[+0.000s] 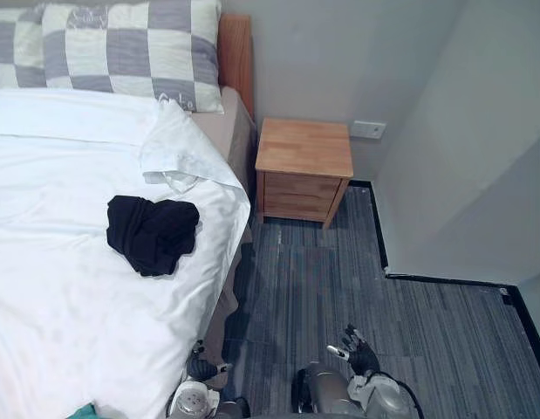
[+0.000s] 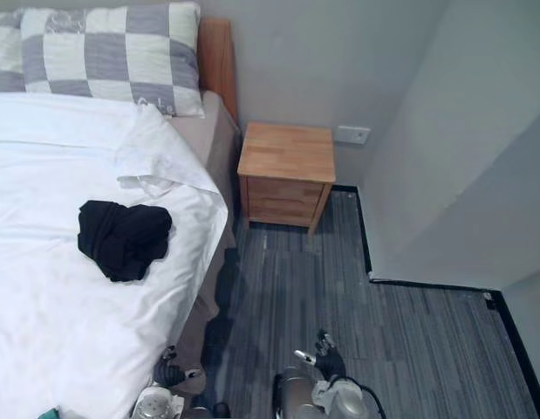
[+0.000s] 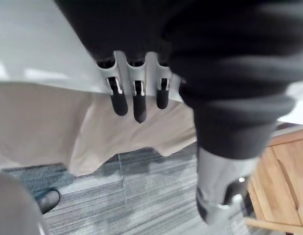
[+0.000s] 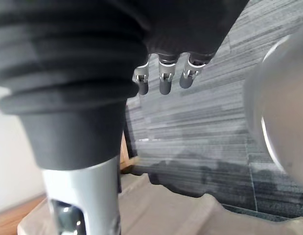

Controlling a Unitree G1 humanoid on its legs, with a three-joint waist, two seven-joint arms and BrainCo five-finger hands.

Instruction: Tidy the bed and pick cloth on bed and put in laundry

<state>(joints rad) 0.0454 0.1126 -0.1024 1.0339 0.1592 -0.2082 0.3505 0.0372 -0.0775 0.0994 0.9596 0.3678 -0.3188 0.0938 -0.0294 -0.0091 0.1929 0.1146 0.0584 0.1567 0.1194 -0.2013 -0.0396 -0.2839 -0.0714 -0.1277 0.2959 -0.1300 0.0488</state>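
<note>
Left eye view: black cloth [image 1: 153,232] bunched mid-bed [image 1: 60,305], no clear long axis; wooden nightstand [image 1: 304,170] beside bed. Left wrist view: left hand [image 3: 135,93] slack, empty, at bed's edge. Right wrist view: right hand [image 4: 163,81] relaxed, empty, off bed.

No writing can be read; faint marks on the grey-and-white checked pillow [image 1: 130,48] at the white bed [image 1: 69,297]'s far end are illegible.

Low left hand [image 1: 204,367], low right hand [image 1: 361,356], fingers [image 3: 134,100] loosely straight, empty
</note>
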